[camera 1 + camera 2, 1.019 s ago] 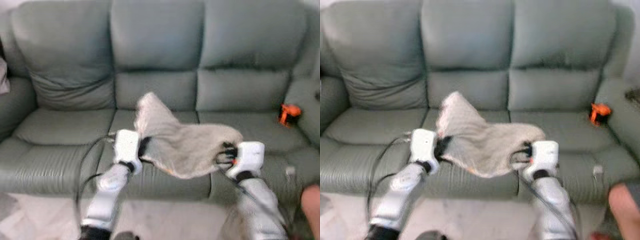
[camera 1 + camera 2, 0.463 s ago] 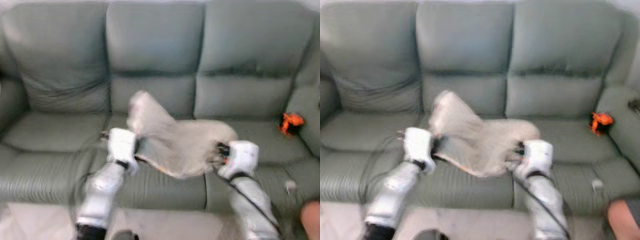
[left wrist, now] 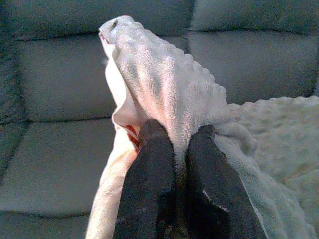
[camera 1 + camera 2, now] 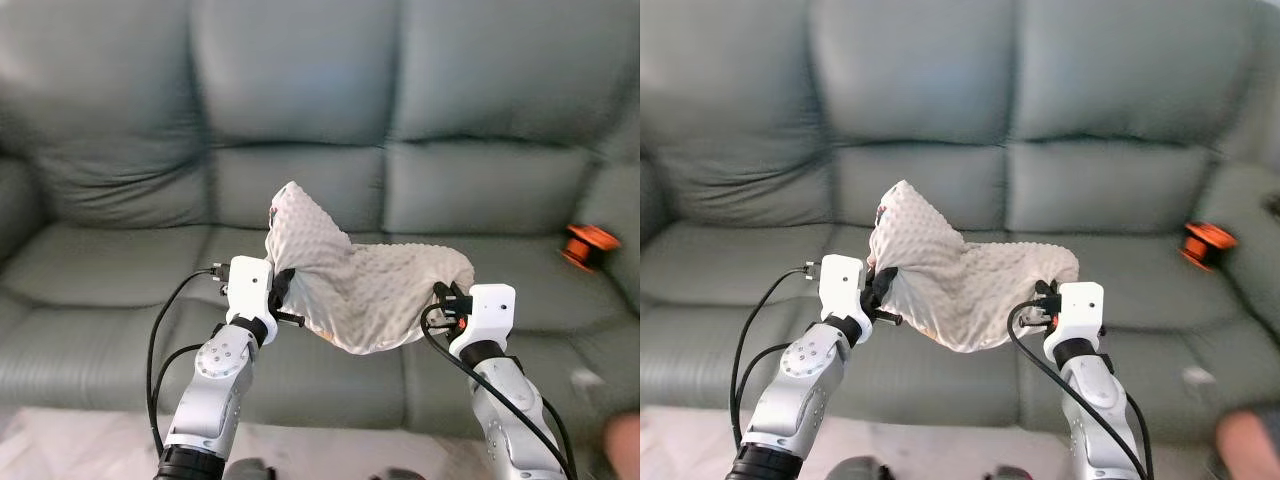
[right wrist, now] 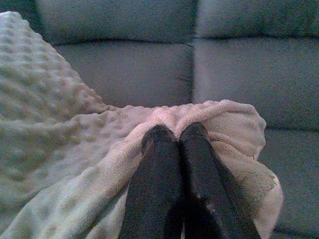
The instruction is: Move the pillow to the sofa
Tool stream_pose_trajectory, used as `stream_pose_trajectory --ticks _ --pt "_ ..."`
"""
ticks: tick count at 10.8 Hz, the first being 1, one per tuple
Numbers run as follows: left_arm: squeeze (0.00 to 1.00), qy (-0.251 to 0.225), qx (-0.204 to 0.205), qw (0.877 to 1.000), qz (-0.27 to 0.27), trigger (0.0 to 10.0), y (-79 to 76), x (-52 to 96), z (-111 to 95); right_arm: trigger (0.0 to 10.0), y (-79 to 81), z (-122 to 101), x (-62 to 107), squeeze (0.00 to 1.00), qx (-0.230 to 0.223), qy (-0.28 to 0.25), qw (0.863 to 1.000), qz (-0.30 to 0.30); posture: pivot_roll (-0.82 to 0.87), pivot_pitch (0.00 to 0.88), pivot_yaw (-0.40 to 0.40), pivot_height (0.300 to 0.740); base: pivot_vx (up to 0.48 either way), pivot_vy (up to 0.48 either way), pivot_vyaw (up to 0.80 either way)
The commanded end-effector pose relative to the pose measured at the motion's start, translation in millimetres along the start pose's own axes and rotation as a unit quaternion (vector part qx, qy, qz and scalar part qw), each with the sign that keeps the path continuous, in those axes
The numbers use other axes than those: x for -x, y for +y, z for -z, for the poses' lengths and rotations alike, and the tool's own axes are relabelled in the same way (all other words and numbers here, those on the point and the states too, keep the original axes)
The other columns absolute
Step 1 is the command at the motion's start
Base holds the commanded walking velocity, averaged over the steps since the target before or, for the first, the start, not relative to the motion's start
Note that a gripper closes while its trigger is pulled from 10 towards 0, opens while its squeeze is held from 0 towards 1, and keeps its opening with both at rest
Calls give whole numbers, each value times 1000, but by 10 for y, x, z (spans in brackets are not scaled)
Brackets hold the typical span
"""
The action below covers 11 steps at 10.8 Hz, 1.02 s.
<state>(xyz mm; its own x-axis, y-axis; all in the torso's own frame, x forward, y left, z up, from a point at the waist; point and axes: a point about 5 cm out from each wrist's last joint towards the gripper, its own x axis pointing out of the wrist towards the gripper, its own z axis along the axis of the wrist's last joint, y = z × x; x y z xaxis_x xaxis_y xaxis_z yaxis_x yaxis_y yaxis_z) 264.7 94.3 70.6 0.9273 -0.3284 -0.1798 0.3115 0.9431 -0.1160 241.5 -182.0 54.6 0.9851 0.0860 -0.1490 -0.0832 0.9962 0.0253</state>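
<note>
Overhead, pillow (image 4: 365, 290) between both tools.

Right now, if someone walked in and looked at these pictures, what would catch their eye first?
A cream, bumpy-textured pillow hangs in the air in front of the middle seat of a grey-green sofa. The left claw is shut on its raised corner and the right claw on its opposite edge. A small orange object lies on the sofa's right-hand seat.
</note>
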Motion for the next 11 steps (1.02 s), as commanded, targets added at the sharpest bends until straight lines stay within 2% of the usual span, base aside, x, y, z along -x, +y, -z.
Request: stream_pose_trajectory --ticks 1,3,4,9,11 --pt "0 -15 -5 1000 0 10000 10 -4 -72 10000 102 -64 -30 0 -6 -14 1000 -20 4 0 18 740 0 480 0" --pt "0 -14 -19 1000 5 10000 -3 -7 -80 10000 92 -68 -36 0 -7 -16 1000 -19 6 0 20 740 0 467 0" --pt "0 -28 -3 1000 10 10000 -21 0 -110 10000 97 -73 -37 0 -7 -16 1000 -19 5 0 21 740 0 0 0" --pt "0 -33 -15 999 -11 10000 11 -11 -116 10000 116 -93 -59 0 3 -21 999 -27 6 0 18 740 0 0 0" --pt "0 -35 -34 999 -19 10000 29 -25 -149 10000 118 -112 -89 0 1 -24 999 -24 13 0 16 740 0 0 0"
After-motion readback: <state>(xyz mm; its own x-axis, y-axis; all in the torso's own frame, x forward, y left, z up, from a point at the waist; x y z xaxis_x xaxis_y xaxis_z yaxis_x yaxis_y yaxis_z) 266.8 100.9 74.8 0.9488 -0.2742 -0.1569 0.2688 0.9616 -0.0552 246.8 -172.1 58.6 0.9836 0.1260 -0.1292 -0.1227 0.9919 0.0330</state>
